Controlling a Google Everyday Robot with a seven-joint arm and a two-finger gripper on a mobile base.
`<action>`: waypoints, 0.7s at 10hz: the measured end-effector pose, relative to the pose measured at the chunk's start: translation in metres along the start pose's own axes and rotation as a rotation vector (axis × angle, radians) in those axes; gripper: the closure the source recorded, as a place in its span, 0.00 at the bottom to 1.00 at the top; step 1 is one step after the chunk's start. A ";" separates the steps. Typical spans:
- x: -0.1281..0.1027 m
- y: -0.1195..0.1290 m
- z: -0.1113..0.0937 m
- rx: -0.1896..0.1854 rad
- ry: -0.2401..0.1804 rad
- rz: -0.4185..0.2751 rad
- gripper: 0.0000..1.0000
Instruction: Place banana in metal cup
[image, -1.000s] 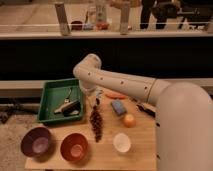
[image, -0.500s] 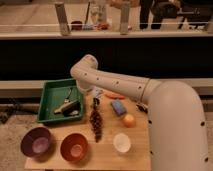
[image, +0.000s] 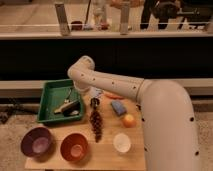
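- Over the last second the arm's elbow has swung a little toward the green tray, and the gripper has dropped slightly.
- Gripper: fingers spread, nothing pinched. It hangs at the table's back edge, just above the dark red cluster.
- Banana: it looks to be the pale, long piece lying in the tray, close beside the gripper on the tray side and apart from it.
- Metal cup: I cannot pick it out for certain. A grey shape against the banana may be it.
- Risks: lowering here would land on the cluster instead. The tray wall could block a sideways reach, and a grip on the banana's end may let it swivel.
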 end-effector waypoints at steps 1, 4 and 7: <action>-0.005 -0.001 0.004 0.002 -0.002 -0.014 0.20; -0.009 -0.002 0.013 -0.001 0.001 -0.055 0.20; -0.012 -0.004 0.022 -0.003 -0.003 -0.084 0.20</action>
